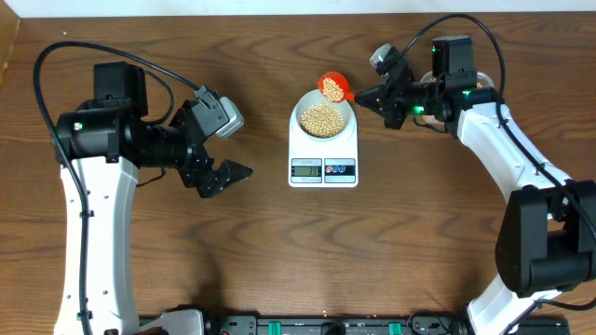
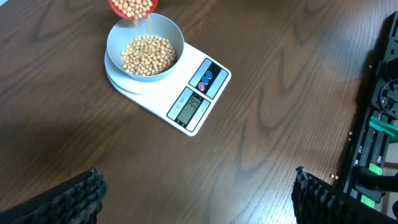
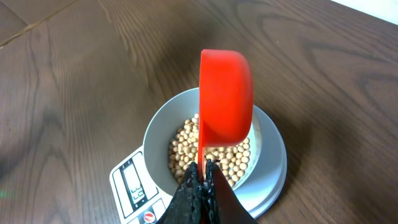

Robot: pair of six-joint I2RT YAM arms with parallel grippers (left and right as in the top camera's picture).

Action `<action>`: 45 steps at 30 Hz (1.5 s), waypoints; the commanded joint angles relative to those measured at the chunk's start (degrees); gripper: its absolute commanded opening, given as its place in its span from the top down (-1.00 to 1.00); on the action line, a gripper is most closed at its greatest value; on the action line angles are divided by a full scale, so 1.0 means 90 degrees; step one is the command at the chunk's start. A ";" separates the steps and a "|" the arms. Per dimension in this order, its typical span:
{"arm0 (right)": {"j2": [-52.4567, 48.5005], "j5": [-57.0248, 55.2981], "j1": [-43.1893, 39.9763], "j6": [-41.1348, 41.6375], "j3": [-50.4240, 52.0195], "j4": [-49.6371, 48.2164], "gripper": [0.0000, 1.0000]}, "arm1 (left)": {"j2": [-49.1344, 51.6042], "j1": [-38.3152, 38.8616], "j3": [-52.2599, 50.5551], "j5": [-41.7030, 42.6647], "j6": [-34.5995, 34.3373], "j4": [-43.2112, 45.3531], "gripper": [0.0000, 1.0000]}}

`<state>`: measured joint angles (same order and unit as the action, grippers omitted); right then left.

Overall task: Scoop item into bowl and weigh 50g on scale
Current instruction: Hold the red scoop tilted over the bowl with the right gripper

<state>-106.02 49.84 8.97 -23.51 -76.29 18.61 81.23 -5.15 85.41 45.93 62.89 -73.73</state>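
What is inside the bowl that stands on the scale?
A heap of beige beans lies in the bowl. A red scoop, tilted above the rim, holds more of them. The beans cover the bowl's bottom, so it cannot be seen.

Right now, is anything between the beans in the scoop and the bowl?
A few falling beans. The rest sit in the scoop, held by the right gripper with jaws shut and tipped over the rim of the bowl on the scale; the left gripper is open, off to the side.
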 commanded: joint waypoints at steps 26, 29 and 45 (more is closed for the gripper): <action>0.0005 0.0389 0.0039 -0.0083 0.0027 -0.0095 0.98 | 0.0000 -0.0017 -0.0036 -0.0015 0.0058 -0.0044 -0.96; -0.0005 0.0340 0.0051 -0.0087 0.0027 -0.0068 0.98 | 0.0000 -0.0017 -0.0036 -0.0015 0.0058 -0.0044 -0.96; -0.0005 0.0357 0.0051 -0.0085 0.0027 -0.0097 0.98 | 0.0000 -0.0017 -0.0036 -0.0015 0.0058 -0.0044 -0.96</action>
<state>-106.02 51.66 8.97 -23.53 -76.29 17.93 81.23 -5.15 85.41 45.95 62.89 -73.73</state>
